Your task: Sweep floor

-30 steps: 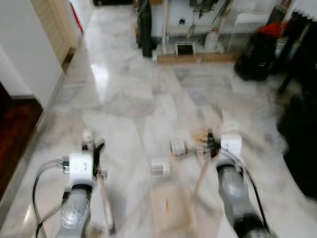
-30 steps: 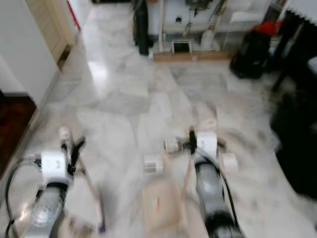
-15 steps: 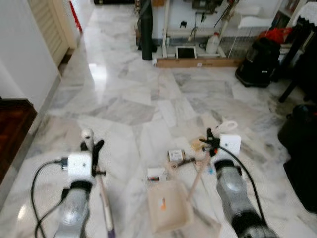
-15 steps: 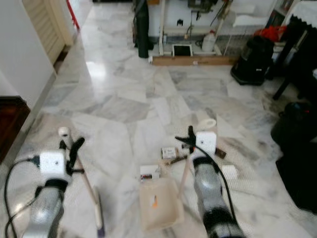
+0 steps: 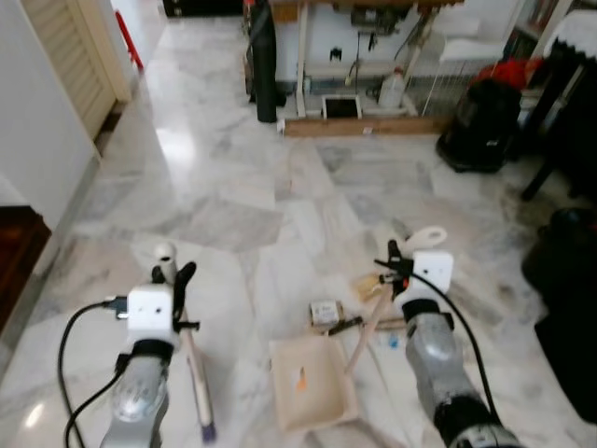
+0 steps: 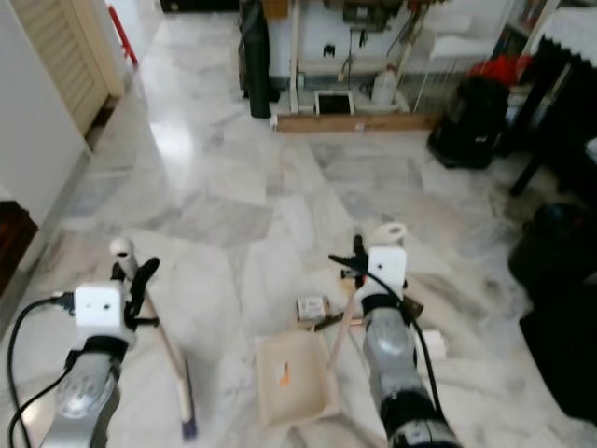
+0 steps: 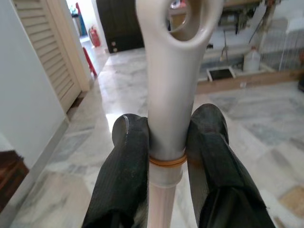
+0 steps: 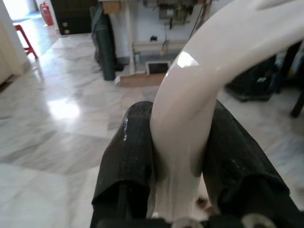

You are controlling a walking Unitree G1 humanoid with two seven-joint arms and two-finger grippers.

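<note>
My left gripper (image 5: 175, 276) is shut on the white looped top of a broom handle (image 7: 166, 95). The broom stick (image 5: 196, 373) slants down to a small brush end (image 5: 206, 431) on the marble floor. My right gripper (image 5: 397, 263) is shut on the cream handle (image 8: 190, 95) of a long-handled dustpan. Its pan (image 5: 312, 383) hangs just above the floor between my arms, with an orange speck inside. Just beyond the pan's far edge lie a small box (image 5: 325, 313), a dark stick (image 5: 345, 325) and a tan scrap (image 5: 368, 283).
A black vacuum-like object (image 5: 480, 126) and dark furniture (image 5: 569, 308) crowd the right side. A desk with cables (image 5: 354, 37), a black cylinder (image 5: 264, 65) and a wooden plank (image 5: 364, 126) stand at the back. A louvred door (image 5: 70, 56) and a white wall line the left.
The blur has gone and the whole view has shifted as the camera moved. Both grippers keep their hold. The pan is now closer to the small box.
</note>
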